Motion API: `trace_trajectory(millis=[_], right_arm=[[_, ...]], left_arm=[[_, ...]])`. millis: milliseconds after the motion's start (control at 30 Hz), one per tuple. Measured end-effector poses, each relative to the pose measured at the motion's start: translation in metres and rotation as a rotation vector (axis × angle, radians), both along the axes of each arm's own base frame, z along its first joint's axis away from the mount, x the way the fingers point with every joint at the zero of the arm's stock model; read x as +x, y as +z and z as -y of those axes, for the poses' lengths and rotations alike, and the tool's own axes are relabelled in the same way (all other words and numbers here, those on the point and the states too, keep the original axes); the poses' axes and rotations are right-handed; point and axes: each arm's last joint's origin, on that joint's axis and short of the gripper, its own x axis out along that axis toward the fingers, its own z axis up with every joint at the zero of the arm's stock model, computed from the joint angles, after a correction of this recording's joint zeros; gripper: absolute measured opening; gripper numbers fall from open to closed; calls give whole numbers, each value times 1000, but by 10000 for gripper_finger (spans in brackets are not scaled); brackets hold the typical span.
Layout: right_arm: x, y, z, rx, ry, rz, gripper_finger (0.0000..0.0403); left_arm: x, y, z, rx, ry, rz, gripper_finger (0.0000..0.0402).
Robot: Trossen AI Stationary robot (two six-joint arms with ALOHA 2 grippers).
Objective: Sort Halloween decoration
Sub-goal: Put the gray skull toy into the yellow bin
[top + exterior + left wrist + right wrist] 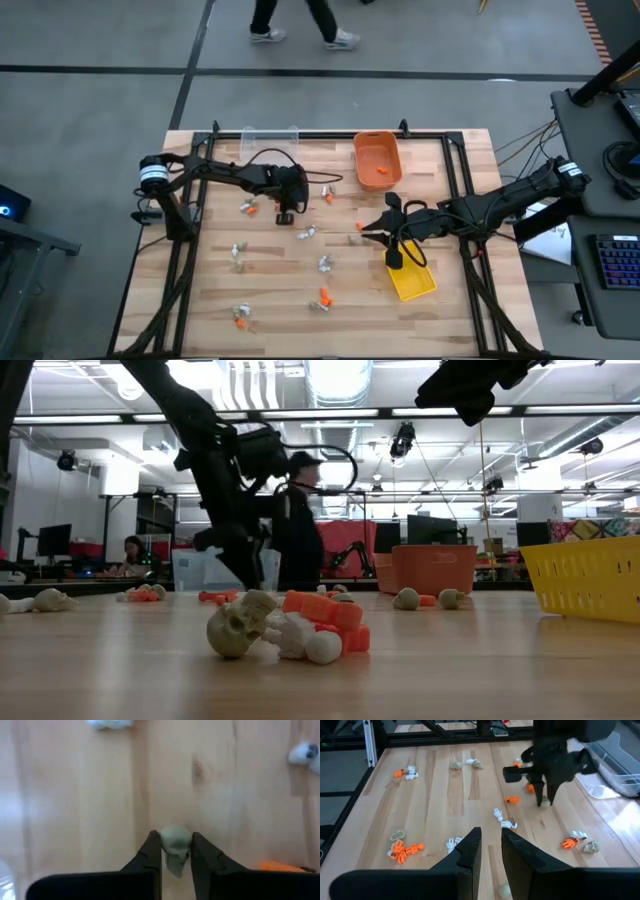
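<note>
Small trinkets lie scattered on the wooden table [270, 290]: orange ones [323, 296], white ones [308, 233] and tan-grey skulls [238, 628]. My left gripper [176, 840] is low over the table's middle [285, 216], shut on a tan-grey skull [175, 847]. My right gripper [490, 834] hovers right of centre [372, 230], beside the yellow bin [411, 281]. Its fingers stand a narrow gap apart, with nothing between them. My left gripper pinches the tan-grey skull [176, 851] between its two fingertips [153, 845], coming from above and pointing down. In the right wrist view the skull [545, 803] sits at the fingers' lower end, close to the tabletop. I cannot tell whether it is lifted clear.
The orange bin [377, 160] stands at the far edge, right of centre, with orange pieces inside. A clear bin [270, 135] stands at the far edge, left of it. A dark frame [455, 170] borders the table. People walk beyond the far edge [300, 20].
</note>
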Motion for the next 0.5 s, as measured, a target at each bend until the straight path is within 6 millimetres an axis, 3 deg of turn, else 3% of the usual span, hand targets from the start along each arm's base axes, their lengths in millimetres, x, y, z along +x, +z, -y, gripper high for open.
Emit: trace_trajectory(millis=[200, 500], right_arm=[[0, -1, 0, 5, -3, -6, 66], [-1, -6, 0, 19, -12, -18, 66]], left_arm=[[-1, 28, 10, -15, 20, 104, 21], [-9, 92, 32, -40, 64, 425, 18]])
